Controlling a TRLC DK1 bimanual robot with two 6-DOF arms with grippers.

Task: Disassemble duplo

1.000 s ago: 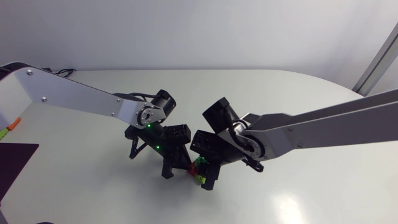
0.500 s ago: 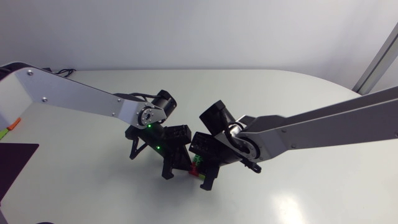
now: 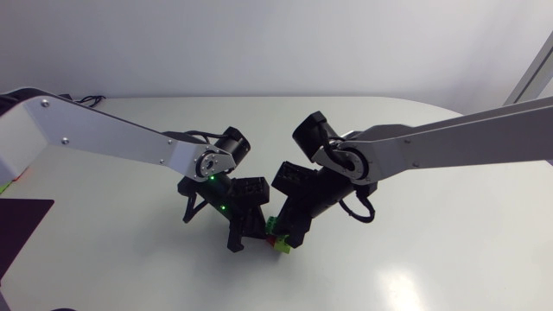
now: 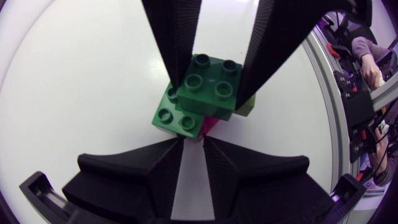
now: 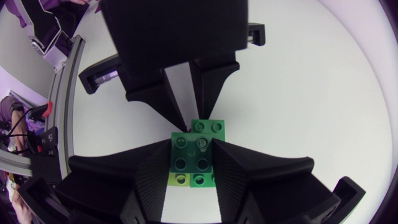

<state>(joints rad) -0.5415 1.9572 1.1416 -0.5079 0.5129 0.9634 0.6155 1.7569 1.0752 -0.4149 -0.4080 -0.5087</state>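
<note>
Right claw point(image 5: 193, 158), left claw point(image 4: 193, 140) at one duplo stack point(image 4: 208, 84).

Sitting on table point(image 3: 415, 259): duplo stack point(image 4: 208, 87). Flanking it in head view: left gripper point(image 4: 193, 142) leftward, right gripper point(image 5: 189, 158) rightward, both crowding close.

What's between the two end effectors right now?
The Duplo stack, dark green brick on top, fills that gap; the left wrist view shows it best.
</note>
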